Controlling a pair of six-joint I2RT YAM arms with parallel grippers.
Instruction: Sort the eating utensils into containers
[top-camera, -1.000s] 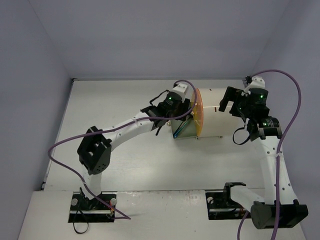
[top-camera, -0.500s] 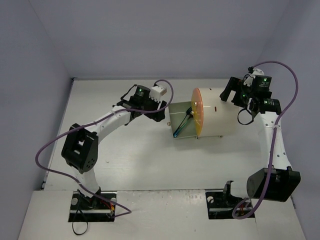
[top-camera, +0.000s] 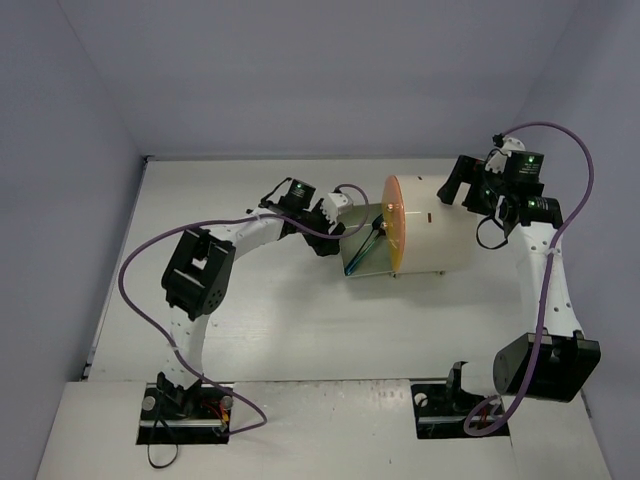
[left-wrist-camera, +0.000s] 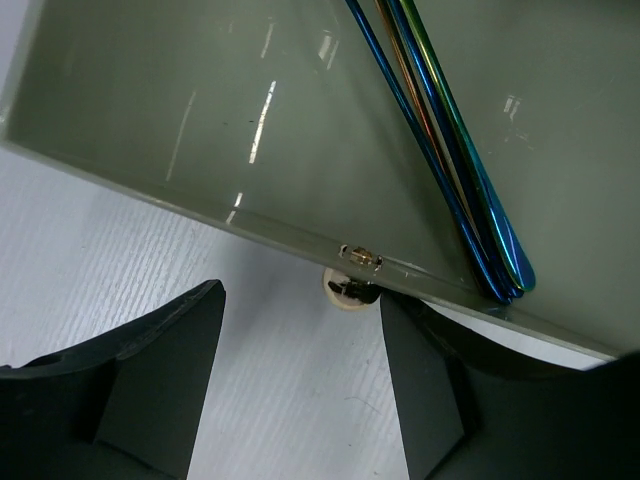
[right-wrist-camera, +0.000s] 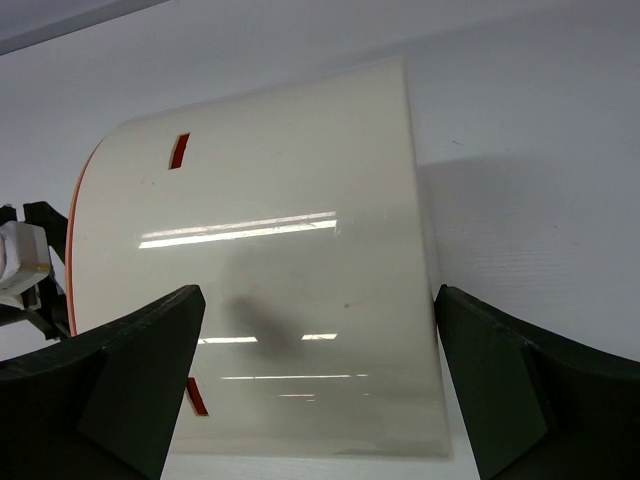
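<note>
While its two dark fingers stand apart with nothing between them, the left gripper (left-wrist-camera: 298, 300) is open and hangs low over the table (top-camera: 250, 320), at the left end of the pulled-out drawer (left-wrist-camera: 200, 100). Straight ahead of the claw, just past the line of its fingertips and a little toward the right finger, sits the small knob (left-wrist-camera: 347, 288) on the drawer's front wall; I cannot tell if a finger touches it. This is the relation that matters, because the knob lies on the claw's own axis, so I judge that a short move forward would meet it.

Beyond this wall the eating utensils (left-wrist-camera: 465, 200), blue and rainbow-coloured, lie inside the drawer. Their long axis runs slantwise, and one set of ends rests against the front wall near the right finger.

To the right of the drawer is the cabinet (top-camera: 440, 225), which lies toward the far edge of the table. At its other end the right gripper (top-camera: 465, 188) is wide open and holds nothing, well apart from the drawer, so the left arm is much nearer.
</note>
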